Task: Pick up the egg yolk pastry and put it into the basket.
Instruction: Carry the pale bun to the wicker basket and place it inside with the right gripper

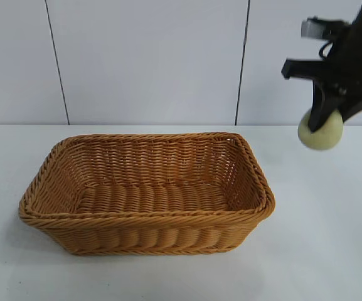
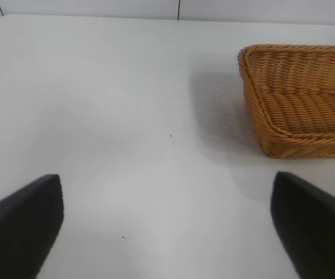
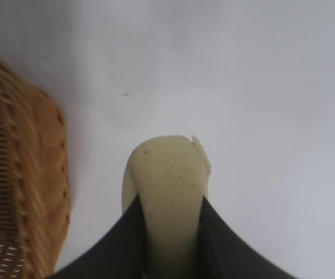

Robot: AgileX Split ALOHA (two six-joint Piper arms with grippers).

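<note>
Pastry (image 1: pixel 320 133): pale cream-yellow lump, pinched between my right jaws (image 1: pixel 329 119), lifted clear of the table (image 1: pixel 319 238). It hangs off to the right of the basket (image 1: pixel 146 216), above and beyond its right end, not over the opening. In the right wrist view the pastry (image 3: pixel 166 192) bulges out past the two dark fingers (image 3: pixel 118 247) pressed to its sides; a small flake stands up at its edge.

Basket: golden-brown wicker, rectangular, sloping sides, braided rim. Stands mid-table, long side facing the outside camera. Inside bare. Its end wall (image 3: pixel 39 174) shows close beside the pastry in the right wrist view, with a strip of table between them.

Left jaws (image 2: pixel 167 232): spread wide, holding nothing, high over the table. Both fingertips (image 2: pixel 22 224) frame bare surface; the basket's corner (image 2: pixel 298 104) lies ahead and to one side, well apart.

Table: white, plain, a few tiny dark specks (image 2: pixel 170 136).

Backdrop: white panelled wall (image 1: pixel 149 63) with thin dark seams.

Obstructions: only the basket's right rim lies between pastry and opening.
</note>
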